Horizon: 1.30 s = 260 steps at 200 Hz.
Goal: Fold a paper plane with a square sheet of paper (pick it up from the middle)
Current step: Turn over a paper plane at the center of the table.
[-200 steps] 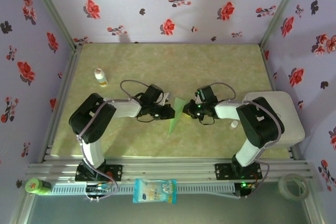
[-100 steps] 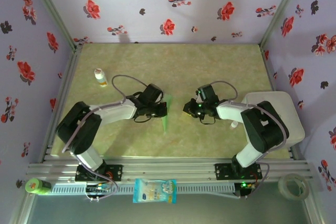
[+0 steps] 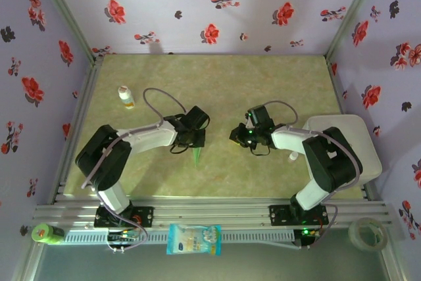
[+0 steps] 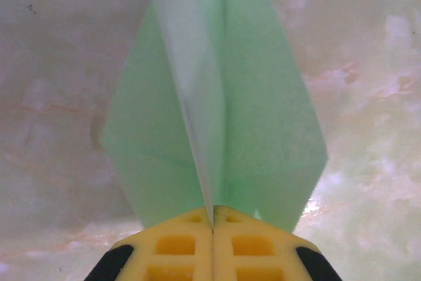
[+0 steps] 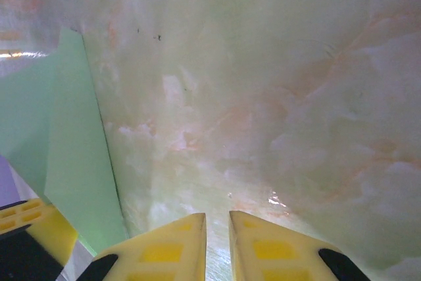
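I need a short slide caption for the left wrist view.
Left claw shut on the folded mint-green paper plane above the marbled table.
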### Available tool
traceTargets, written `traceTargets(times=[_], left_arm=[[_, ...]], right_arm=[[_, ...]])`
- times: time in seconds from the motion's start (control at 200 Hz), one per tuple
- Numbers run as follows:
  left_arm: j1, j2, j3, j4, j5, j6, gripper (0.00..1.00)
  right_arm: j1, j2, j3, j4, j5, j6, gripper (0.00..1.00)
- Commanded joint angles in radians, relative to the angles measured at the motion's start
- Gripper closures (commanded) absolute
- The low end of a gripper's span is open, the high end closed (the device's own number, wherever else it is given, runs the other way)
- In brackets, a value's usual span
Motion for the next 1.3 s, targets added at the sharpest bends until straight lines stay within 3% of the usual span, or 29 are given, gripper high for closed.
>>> traceTargets(times=[0.0, 0.2, 0.43, 0.68, 1.12, 1.295], left_arm=[[-0.009, 0.020, 0.032, -0.038, -0.025, -0.007, 0.93], [-0.012, 0.040, 0.040, -0.036, -0.004, -0.004, 0.88], [-0.017, 0.035, 0.040, -0.019, 0.015, -0.005, 0.90], [-0.018, 0.045, 0.035, 0.006, 0.051, 0.004, 0.82], [-0.027, 0.112, 0.062, -0.004, 0.059, 0.015, 0.83], [-0.037, 0.147, 0.091, -0.048, 0.005, 0.011, 0.83]], right_arm=[[0.005, -0.015, 0.017, -0.025, 0.013, -0.014, 0.84], [0.006, 0.000, 0.016, -0.017, 0.007, -0.013, 0.84], [0.006, 0.010, 0.013, -0.007, 0.002, -0.009, 0.84], [0.008, 0.013, 0.017, -0.006, -0.002, -0.009, 0.84], [0.012, 0.016, 0.017, -0.005, 0.000, -0.007, 0.84], [0.012, 0.012, 0.021, -0.008, 0.000, -0.009, 0.83]])
